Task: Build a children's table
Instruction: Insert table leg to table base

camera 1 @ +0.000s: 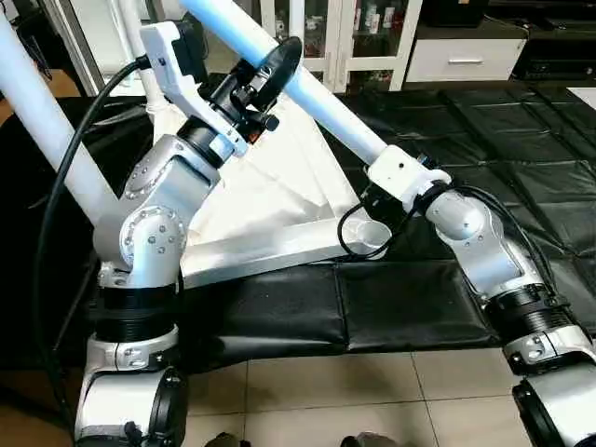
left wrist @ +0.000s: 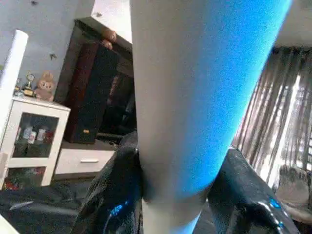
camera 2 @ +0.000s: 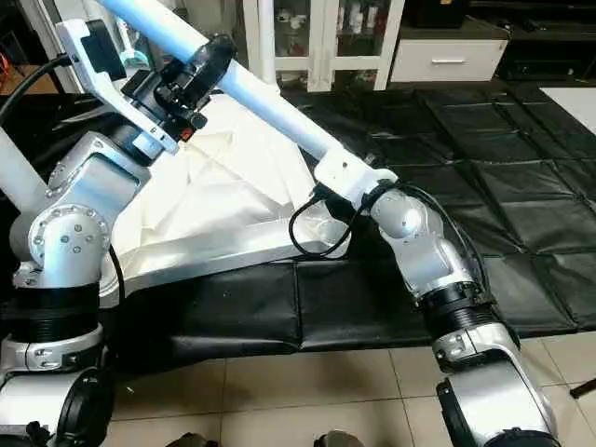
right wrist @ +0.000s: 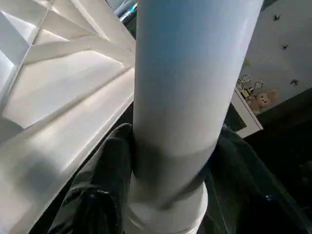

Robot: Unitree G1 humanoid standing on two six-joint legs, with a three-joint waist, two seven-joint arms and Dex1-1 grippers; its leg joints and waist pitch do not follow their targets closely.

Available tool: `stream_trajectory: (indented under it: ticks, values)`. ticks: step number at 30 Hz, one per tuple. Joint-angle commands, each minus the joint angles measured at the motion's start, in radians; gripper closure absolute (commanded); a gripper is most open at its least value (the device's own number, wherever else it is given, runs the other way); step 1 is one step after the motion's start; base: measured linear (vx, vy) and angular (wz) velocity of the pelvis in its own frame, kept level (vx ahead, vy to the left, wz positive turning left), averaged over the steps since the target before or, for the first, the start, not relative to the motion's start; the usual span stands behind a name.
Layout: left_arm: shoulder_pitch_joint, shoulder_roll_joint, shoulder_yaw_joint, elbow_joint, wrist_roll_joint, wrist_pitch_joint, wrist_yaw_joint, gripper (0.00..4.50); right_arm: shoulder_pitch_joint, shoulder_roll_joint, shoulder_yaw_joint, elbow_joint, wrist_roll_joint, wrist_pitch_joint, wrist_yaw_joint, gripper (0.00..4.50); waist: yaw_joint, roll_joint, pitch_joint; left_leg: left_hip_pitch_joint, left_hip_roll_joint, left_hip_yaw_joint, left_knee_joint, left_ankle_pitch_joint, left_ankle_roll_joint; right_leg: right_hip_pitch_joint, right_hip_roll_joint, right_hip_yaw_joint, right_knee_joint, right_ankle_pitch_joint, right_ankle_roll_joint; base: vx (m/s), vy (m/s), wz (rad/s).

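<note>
The children's table top (camera 1: 270, 196) lies upside down on a black mat, ribbed underside up, with a round corner socket (camera 1: 373, 235) at its near right corner. One long white leg (camera 1: 326, 102) slants across it from upper left down toward that socket. My left gripper (camera 1: 270, 76) is shut on the leg's upper part, black fingers (left wrist: 112, 195) pressed to both sides. My right gripper (right wrist: 170, 161) is shut on the leg just above its lower end, right beside the table top's rim. Another white leg (camera 1: 42, 121) rises at the far left behind my left arm.
The black padded mat (camera 1: 484, 140) covers a raised work table under the table top, with beige tiles (camera 1: 326, 391) in front of it. A white glass-door cabinet (camera 1: 317, 28) and a white drawer unit (camera 1: 466, 56) stand at the back. A black cable (camera 1: 56, 186) loops past my left arm.
</note>
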State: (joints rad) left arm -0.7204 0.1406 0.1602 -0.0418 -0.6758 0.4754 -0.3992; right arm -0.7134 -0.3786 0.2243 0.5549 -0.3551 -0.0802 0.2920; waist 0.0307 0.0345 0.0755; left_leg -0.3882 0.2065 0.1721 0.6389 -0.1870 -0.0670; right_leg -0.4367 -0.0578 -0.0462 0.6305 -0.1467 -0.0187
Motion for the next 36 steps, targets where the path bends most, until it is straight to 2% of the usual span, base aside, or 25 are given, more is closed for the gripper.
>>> stream_trajectory:
  ticks: [1, 13, 14, 16, 19, 22, 36]
  values:
    - [-0.014, 0.003, -0.008, -0.028, -0.025, 0.008, -0.019, 2.98, -0.035, -0.01, -0.005, 0.007, 0.005, -0.014, 0.003, 2.57, -0.005, 0.004, -0.095, 0.015, -0.004, 0.004, -0.06, -0.215, 0.018, 0.072, -0.037, 0.027, -0.072, -0.19, -0.214, 0.0, 0.0, 0.0]
    - [-0.02, 0.006, -0.006, -0.02, -0.016, 0.01, -0.025, 2.98, -0.036, 0.003, -0.013, 0.016, 0.012, -0.033, -0.013, 2.61, -0.005, 0.006, -0.096, 0.015, -0.004, 0.004, -0.06, -0.212, 0.021, 0.073, -0.037, 0.026, -0.071, -0.182, -0.216, 0.0, 0.0, 0.0]
    - [-0.019, 0.005, -0.009, -0.022, -0.015, 0.01, -0.026, 2.98, -0.035, 0.009, -0.018, 0.018, 0.03, -0.038, 0.002, 2.61, -0.005, 0.006, -0.097, 0.014, -0.004, 0.004, -0.06, -0.21, 0.021, 0.073, -0.037, 0.026, -0.07, -0.177, -0.217, 0.0, 0.0, 0.0]
    - [-0.019, 0.005, -0.009, -0.023, -0.015, 0.01, -0.026, 2.98, -0.034, 0.009, -0.019, 0.015, 0.03, -0.039, -0.001, 2.05, -0.005, 0.006, -0.096, 0.015, -0.004, 0.004, -0.06, -0.213, 0.022, 0.073, -0.037, 0.026, -0.071, -0.178, -0.219, 0.0, 0.0, 0.0]
    - [-0.02, 0.005, -0.009, -0.022, -0.014, 0.009, -0.026, 2.98, -0.039, 0.003, -0.015, 0.02, 0.014, -0.039, -0.018, 1.71, -0.005, 0.006, -0.095, 0.016, -0.004, 0.004, -0.06, -0.22, 0.02, 0.072, -0.037, 0.026, -0.072, -0.189, -0.218, 0.0, 0.0, 0.0]
    - [-0.02, 0.006, -0.008, -0.023, -0.015, 0.011, -0.029, 2.98, -0.053, -0.007, -0.003, 0.039, -0.024, -0.047, -0.052, 1.62, -0.006, 0.005, -0.096, 0.015, -0.005, 0.004, -0.06, -0.214, 0.016, 0.072, -0.037, 0.026, -0.071, -0.19, -0.218, 0.0, 0.0, 0.0]
    - [-0.02, 0.008, -0.005, -0.036, -0.028, 0.024, -0.034, 2.98, -0.075, -0.006, 0.015, 0.09, -0.04, -0.076, -0.048, 1.62, -0.005, 0.002, -0.095, 0.015, -0.005, 0.005, -0.059, -0.211, 0.022, 0.071, -0.037, 0.026, -0.07, -0.197, -0.212, 0.0, 0.0, 0.0]
